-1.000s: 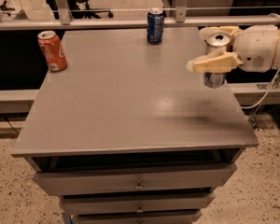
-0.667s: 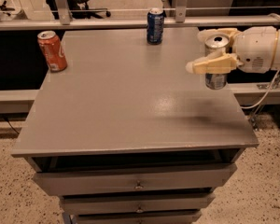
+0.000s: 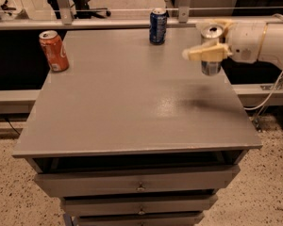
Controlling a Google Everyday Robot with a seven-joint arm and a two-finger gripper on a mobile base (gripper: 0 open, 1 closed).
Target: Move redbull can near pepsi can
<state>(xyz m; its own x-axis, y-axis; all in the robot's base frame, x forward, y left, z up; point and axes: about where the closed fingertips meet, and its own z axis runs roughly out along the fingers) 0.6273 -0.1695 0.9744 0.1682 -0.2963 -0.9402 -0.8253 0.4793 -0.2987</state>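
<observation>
- Centrally, the grey table (image 3: 132, 102) sits over drawers (image 3: 140, 180).
- The end effector (image 3: 206, 41), at the far right, is clamped around the redbull can (image 3: 211, 67), holding it upright just off the table.
- The pepsi can (image 3: 157, 26) stands at the far edge, left of it, apart.
- An orange-red can (image 3: 54, 51) stands far left.

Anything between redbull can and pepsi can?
Camera view: only bare table between pepsi can and redbull can, which the tool grips at the right edge.
</observation>
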